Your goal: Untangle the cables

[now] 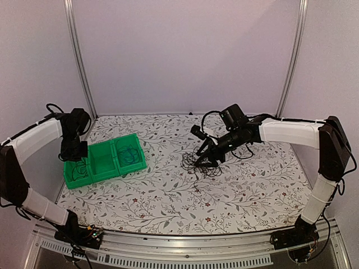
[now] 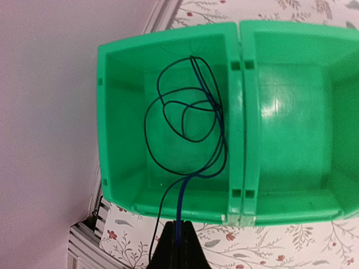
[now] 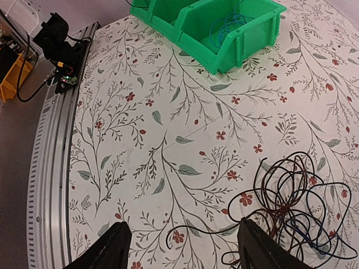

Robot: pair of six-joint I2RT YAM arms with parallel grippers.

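The left hand (image 2: 179, 238) is pressed shut on a thin blue cable (image 2: 180, 204). It sits above the end compartment of the green bin (image 2: 238, 123). From the fingertips the cable hangs down into that compartment, where it lies in several loose loops on the floor. A second, darker strand hangs just left of the hand. The middle compartment, ahead and to the right, shows bare green plastic. The far-end compartment holds another small coil (image 1: 132, 154).

The right hand (image 3: 188, 252) is spread wide, holding nothing, low over the worktop. The tangle of black cables (image 3: 291, 207) lies on the worktop beside its right finger, with a trace of blue wire among the loops.
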